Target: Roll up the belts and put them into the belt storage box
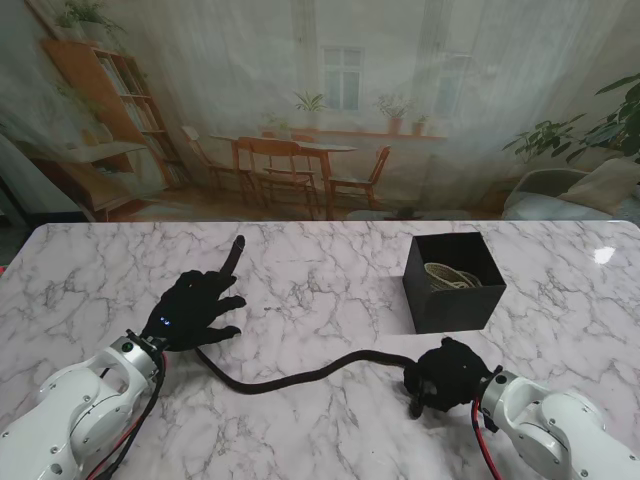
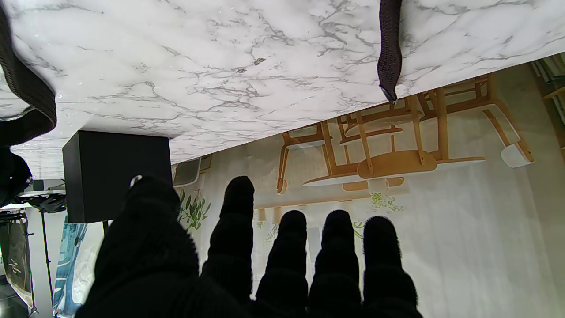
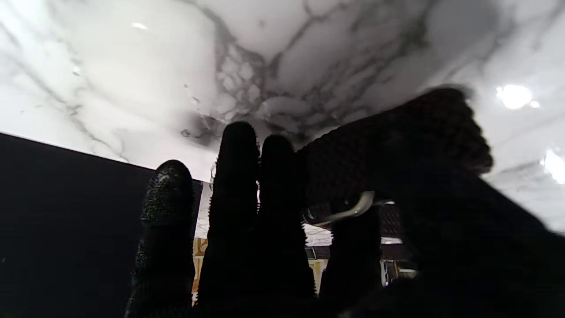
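A long black woven belt [image 1: 300, 378] lies in a curve across the marble table [image 1: 330, 270]. Its pointed tip [image 1: 237, 246] sticks out beyond my left hand [image 1: 195, 310], which is held above the table with its fingers spread and grips nothing. The left wrist view shows that tip [image 2: 389, 57] on the marble past the straight fingers [image 2: 238, 212]. My right hand [image 1: 445, 375] is part open around the belt's buckle end, and the metal buckle [image 3: 348, 212] shows between the fingers. The black storage box [image 1: 455, 285] stands just beyond the right hand, holding a light-coloured rolled belt [image 1: 452, 275].
The box's dark wall [image 3: 66, 212] is close beside the right hand's fingers. In the left wrist view the box [image 2: 114, 172] stands off to the side. A printed room backdrop [image 1: 320, 100] rises behind the table's far edge.
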Motion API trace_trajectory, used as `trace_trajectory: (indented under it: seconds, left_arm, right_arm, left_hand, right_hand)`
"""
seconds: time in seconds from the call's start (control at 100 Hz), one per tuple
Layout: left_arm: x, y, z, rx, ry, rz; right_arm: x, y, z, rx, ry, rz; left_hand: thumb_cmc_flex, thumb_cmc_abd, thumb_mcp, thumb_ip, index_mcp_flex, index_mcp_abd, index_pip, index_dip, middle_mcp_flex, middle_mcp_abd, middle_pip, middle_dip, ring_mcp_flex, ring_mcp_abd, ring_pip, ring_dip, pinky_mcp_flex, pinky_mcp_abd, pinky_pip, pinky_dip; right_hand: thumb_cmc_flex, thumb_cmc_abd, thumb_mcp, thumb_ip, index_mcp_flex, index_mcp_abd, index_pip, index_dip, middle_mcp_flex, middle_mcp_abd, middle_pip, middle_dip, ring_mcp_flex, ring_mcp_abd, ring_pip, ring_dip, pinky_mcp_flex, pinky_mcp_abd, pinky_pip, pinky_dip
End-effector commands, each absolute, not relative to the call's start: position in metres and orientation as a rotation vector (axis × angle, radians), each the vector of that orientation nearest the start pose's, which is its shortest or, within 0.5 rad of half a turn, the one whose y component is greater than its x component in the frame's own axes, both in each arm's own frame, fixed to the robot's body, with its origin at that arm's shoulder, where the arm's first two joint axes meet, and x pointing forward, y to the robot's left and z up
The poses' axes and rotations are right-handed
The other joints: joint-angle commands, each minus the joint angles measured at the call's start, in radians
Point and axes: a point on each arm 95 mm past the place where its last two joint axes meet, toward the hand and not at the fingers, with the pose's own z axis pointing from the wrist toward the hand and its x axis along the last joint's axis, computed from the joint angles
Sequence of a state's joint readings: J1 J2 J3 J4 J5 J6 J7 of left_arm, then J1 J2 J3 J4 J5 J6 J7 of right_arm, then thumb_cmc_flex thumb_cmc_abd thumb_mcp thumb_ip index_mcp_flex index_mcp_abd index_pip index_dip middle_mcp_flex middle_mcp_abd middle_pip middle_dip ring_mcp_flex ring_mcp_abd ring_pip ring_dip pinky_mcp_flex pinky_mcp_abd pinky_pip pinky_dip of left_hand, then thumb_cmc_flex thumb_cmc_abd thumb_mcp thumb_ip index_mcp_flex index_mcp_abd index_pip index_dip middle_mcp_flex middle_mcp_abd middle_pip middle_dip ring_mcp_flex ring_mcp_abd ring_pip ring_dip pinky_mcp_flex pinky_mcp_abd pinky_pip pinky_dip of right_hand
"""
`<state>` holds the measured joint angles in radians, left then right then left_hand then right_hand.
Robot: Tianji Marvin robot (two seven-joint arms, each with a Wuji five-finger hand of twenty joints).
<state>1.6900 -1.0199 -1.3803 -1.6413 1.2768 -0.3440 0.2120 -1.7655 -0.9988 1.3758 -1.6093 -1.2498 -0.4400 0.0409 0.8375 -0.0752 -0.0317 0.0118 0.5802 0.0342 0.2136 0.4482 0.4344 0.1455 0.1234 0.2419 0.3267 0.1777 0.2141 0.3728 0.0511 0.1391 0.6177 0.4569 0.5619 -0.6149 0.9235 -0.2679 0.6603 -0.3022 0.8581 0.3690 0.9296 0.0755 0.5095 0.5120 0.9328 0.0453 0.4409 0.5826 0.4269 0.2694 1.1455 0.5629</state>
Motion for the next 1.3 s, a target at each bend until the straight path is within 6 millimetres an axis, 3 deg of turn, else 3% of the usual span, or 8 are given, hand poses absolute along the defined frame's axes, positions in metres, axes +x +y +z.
trace_trajectory:
  seconds: [0.0, 0.27, 0.38, 0.62, 0.84, 0.95, 1.0, 1.29]
  left_arm:
    - [0.371, 0.04, -0.313, -0.746, 1.664, -1.51]
    - [0.371, 0.04, -0.312, -0.744, 1.66, -1.513]
    - [0.371, 0.04, -0.312, -0.744, 1.66, -1.513]
    - [0.371, 0.04, -0.313, -0.743, 1.662, -1.516]
    - [0.371, 0.04, -0.313, -0.743, 1.662, -1.52]
    - [0.371, 0.04, -0.313, -0.744, 1.66, -1.521]
    - [0.371, 0.04, -0.313, -0.743, 1.66, -1.52]
    - [0.371, 0.04, -0.313, -0.74, 1.661, -1.519]
  right_arm:
    - [0.334, -0.05, -0.375, 0.928, 2.019, 1.353]
    - [0.334, -0.047, -0.378, 0.949, 2.008, 1.375]
    - [0.335, -0.046, -0.381, 0.995, 1.99, 1.391]
    - [0.336, -0.044, -0.384, 0.976, 1.924, 1.448]
    - [0.34, -0.043, -0.385, 0.895, 1.874, 1.467]
    - [0.341, -0.041, -0.387, 0.912, 1.85, 1.486]
    - [0.342, -0.04, -0.388, 0.925, 1.832, 1.5]
    - [0.343, -0.034, -0.39, 1.008, 1.784, 1.553]
  left_hand:
    - [0.04, 0.027, 0.004, -0.018, 0.011, 0.02, 0.007, 0.007, -0.043, 0.025, -0.028, 0.009, -0.022, 0.012, -0.03, 0.004, -0.017, 0.02, -0.033, 0.014]
    - [0.037, 0.028, 0.004, -0.018, 0.011, 0.021, 0.008, 0.008, -0.051, 0.024, -0.028, 0.009, -0.026, 0.013, -0.03, 0.004, -0.02, 0.018, -0.034, 0.014]
    - [0.037, 0.028, 0.004, -0.018, 0.011, 0.021, 0.008, 0.008, -0.051, 0.024, -0.028, 0.009, -0.027, 0.013, -0.031, 0.004, -0.02, 0.019, -0.035, 0.014]
    - [0.032, 0.031, 0.004, -0.019, 0.01, 0.019, 0.008, 0.008, -0.052, 0.023, -0.029, 0.008, -0.028, 0.013, -0.031, 0.003, -0.021, 0.02, -0.038, 0.014]
    - [0.031, 0.031, 0.004, -0.019, 0.011, 0.021, 0.008, 0.008, -0.052, 0.023, -0.029, 0.008, -0.029, 0.014, -0.032, 0.003, -0.022, 0.02, -0.04, 0.014]
    - [0.031, 0.031, 0.004, -0.019, 0.01, 0.021, 0.008, 0.008, -0.053, 0.023, -0.029, 0.008, -0.03, 0.013, -0.032, 0.003, -0.022, 0.02, -0.04, 0.015]
    - [0.028, 0.033, 0.003, -0.019, 0.011, 0.021, 0.008, 0.008, -0.052, 0.024, -0.029, 0.009, -0.03, 0.012, -0.033, 0.003, -0.022, 0.02, -0.041, 0.015]
    - [0.032, 0.032, 0.004, -0.019, 0.012, 0.022, 0.009, 0.009, -0.05, 0.024, -0.028, 0.009, -0.03, 0.011, -0.032, 0.003, -0.023, 0.019, -0.041, 0.016]
  right_hand:
    - [-0.032, 0.033, -0.005, -0.001, 0.153, -0.101, 0.139, 0.007, -0.172, 0.014, -0.013, 0.03, -0.102, 0.016, 0.034, 0.022, -0.038, 0.025, 0.008, 0.034]
    - [-0.061, 0.002, 0.029, 0.008, 0.236, -0.056, 0.151, -0.121, -0.34, 0.123, -0.186, -0.28, -0.288, 0.114, -0.2, -0.26, -0.151, 0.111, -0.157, -0.027]
    - [-0.018, 0.016, 0.009, 0.0, 0.234, -0.009, 0.146, -0.127, -0.079, 0.057, -0.171, -0.299, -0.137, 0.096, -0.175, -0.26, -0.081, 0.144, -0.135, -0.04]
    - [0.039, 0.07, -0.048, 0.012, 0.185, -0.001, 0.125, -0.1, 0.3, -0.115, 0.018, -0.061, 0.117, -0.065, -0.046, -0.128, 0.078, 0.018, 0.036, 0.024]
    - [0.058, 0.067, -0.031, 0.014, 0.154, 0.073, 0.086, -0.186, 0.468, -0.139, 0.122, 0.007, 0.242, -0.092, 0.052, -0.073, 0.174, -0.056, 0.145, 0.024]
    - [0.04, 0.089, 0.011, 0.039, 0.042, 0.067, -0.088, -0.344, 0.524, -0.123, 0.178, 0.036, 0.291, -0.094, 0.083, -0.064, 0.197, -0.063, 0.174, -0.005]
    - [0.009, 0.11, 0.064, 0.145, -0.041, 0.068, -0.251, -0.199, 0.527, -0.107, 0.236, 0.044, 0.319, -0.079, 0.105, -0.067, 0.212, -0.056, 0.198, -0.024]
    - [0.101, 0.225, 0.036, 0.153, -0.3, -0.161, -0.206, -0.13, 0.529, -0.054, 0.304, -0.012, 0.377, 0.029, 0.196, -0.071, 0.258, 0.033, 0.215, -0.032]
